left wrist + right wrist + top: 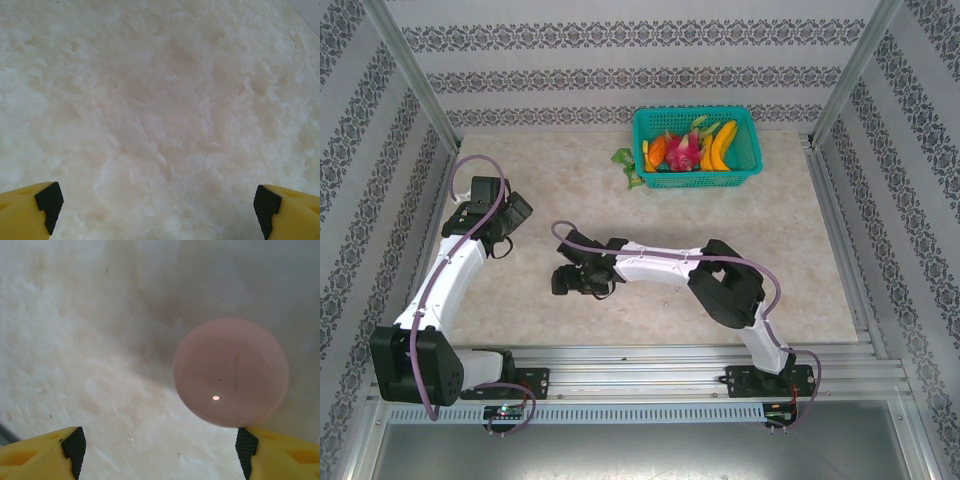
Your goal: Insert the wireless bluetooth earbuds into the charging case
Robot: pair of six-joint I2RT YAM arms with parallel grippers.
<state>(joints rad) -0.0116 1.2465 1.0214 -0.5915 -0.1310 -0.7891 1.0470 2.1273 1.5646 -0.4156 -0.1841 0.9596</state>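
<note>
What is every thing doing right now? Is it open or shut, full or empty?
Left gripper: open, nothing between its fingers.
Right gripper: open, holding nothing.
Pink round case: lying on the table just ahead of the right gripper, lid looks shut.
Teal basket: upright, filled with fruit.

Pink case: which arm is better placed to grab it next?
Right. In its wrist view the pink case lies just ahead of the open right gripper, a little off-centre. The left gripper, also open, faces bare table, so it would likely need a longer move.
</note>
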